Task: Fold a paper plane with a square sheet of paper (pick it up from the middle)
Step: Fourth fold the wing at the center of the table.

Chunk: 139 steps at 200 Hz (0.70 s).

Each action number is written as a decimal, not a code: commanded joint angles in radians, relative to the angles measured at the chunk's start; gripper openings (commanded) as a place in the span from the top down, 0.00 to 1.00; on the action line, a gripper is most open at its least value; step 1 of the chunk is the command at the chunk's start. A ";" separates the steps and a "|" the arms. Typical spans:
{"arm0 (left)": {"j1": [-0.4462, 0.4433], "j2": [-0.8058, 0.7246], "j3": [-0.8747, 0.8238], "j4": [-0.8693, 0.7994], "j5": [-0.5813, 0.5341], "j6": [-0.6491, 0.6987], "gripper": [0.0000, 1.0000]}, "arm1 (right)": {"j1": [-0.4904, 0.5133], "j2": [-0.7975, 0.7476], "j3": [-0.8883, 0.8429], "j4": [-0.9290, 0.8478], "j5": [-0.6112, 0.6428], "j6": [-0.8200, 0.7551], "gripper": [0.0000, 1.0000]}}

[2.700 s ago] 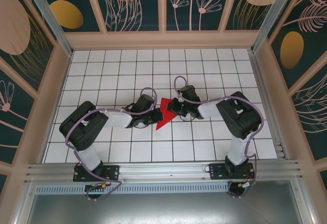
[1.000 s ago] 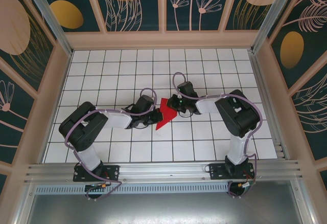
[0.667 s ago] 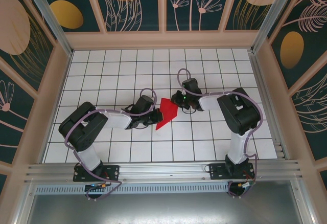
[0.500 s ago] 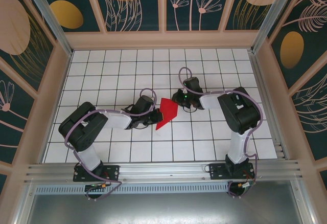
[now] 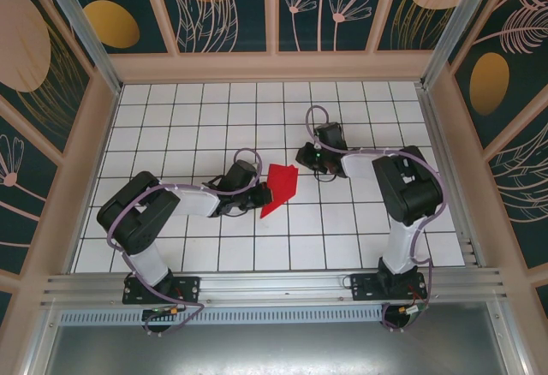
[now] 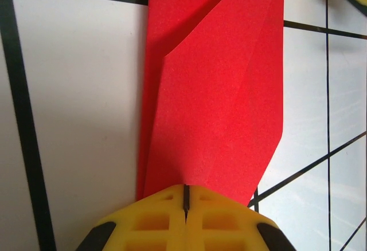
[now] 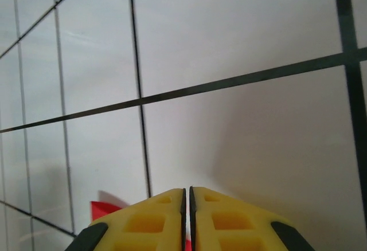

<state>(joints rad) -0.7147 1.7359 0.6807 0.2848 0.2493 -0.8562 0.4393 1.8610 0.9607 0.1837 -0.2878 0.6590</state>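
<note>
- White gridded table [image 5: 171, 118] underneath everything
- Red paper [image 5: 278, 185], partly folded to a wedge, flat mid-table between both arms
- Left gripper [image 6: 184, 196], jaws together, bearing on the paper's near end, probably to stop sliding
- Right gripper [image 5: 309, 159], jaws slightly open, just beside the paper's right edge

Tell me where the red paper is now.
In the top view, the red paper lies mid-table, between the left tool and the right tool.

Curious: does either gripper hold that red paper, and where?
Seemingly not: the shut left gripper presses the narrow end of the red paper; the right gripper is slightly open, empty.
</note>
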 commanded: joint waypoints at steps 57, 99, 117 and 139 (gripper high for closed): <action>0.003 0.059 -0.072 -0.326 -0.068 0.028 1.00 | 0.141 -0.058 -0.090 0.126 -0.098 0.091 0.90; 0.003 0.058 -0.066 -0.325 -0.062 0.029 1.00 | 0.158 -0.004 -0.130 0.159 -0.104 0.128 0.92; 0.003 0.052 -0.060 -0.332 -0.062 0.029 1.00 | 0.158 0.015 -0.150 0.168 -0.101 0.134 0.92; 0.003 0.039 -0.058 -0.334 -0.058 0.032 1.00 | 0.157 0.034 -0.158 0.146 -0.074 0.123 0.92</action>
<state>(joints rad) -0.7147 1.7340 0.6876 0.2741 0.2493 -0.8551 0.5919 1.8618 0.8234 0.3313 -0.3893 0.7761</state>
